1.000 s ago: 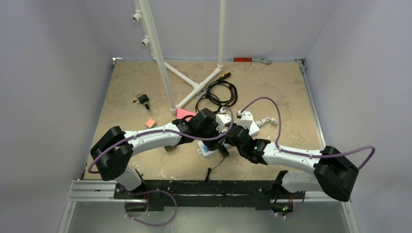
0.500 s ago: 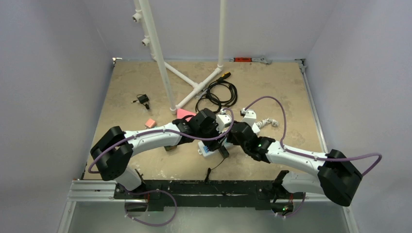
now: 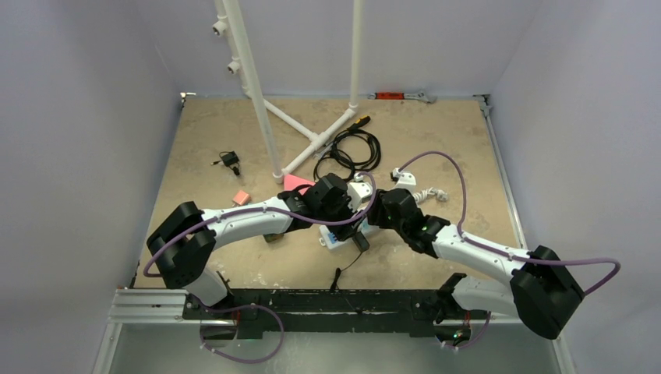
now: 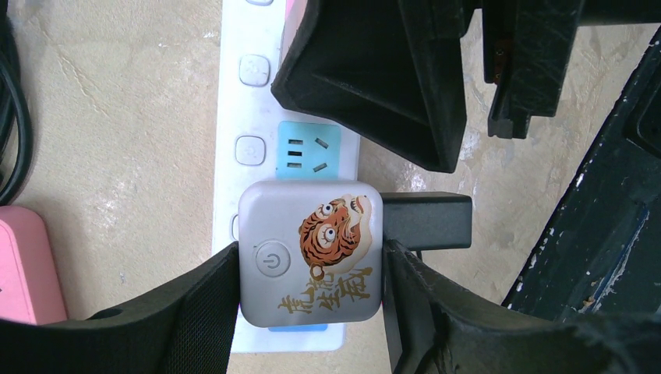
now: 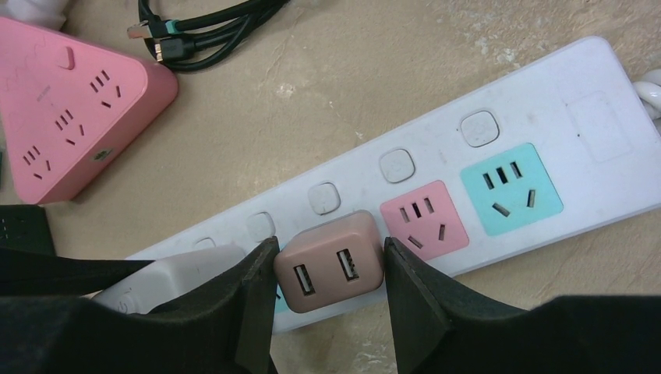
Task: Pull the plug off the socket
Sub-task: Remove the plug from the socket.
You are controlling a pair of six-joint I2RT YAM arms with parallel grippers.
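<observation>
Right pincer advanced, part-open, gripping pink plug | left pincer gripping charger

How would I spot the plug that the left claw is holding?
Find the long white power strip lying on the tan table. Near its end, clamped in the left gripper, sits a pale grey square charger. Unlike the plain brownish-pink USB cube beside it, its face carries a cartoon tiger, a power symbol and gold lettering.
</observation>
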